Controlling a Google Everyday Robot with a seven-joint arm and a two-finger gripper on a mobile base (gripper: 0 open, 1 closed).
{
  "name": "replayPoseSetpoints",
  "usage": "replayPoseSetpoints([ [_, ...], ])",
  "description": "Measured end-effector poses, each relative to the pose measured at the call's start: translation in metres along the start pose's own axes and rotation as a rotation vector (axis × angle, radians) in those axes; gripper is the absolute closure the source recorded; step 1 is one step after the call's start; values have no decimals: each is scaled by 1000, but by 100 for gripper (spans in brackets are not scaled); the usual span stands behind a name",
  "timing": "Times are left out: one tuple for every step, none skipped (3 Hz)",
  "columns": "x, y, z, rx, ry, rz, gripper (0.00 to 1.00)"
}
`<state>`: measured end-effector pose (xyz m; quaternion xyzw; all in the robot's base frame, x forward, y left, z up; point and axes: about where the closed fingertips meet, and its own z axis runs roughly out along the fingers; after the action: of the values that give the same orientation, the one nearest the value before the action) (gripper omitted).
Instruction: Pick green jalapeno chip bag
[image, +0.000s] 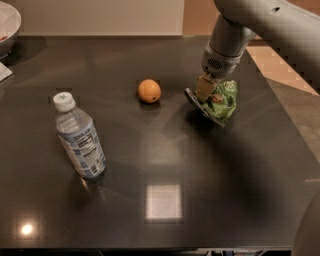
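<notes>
Camera view: pincer (204, 93) clamps green bag (224, 100).

Dark, glossy table (210, 190), with a bright square of light mirrored near its front edge. On the left a water bottle (79, 137) stands upright. Further back, an orange (149, 91) sits alone, well apart from it. A bowl (7, 25) rests at the far left corner. Over the right side, the gripper (205, 92) clamps the tilted green jalapeno chip bag (222, 100).
</notes>
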<state>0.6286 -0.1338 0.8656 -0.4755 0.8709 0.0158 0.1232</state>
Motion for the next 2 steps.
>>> replayPoseSetpoints([
  [0,15,-32,-4,-50,-32,100],
  [-4,30,-68,-6,-110,-78,100],
])
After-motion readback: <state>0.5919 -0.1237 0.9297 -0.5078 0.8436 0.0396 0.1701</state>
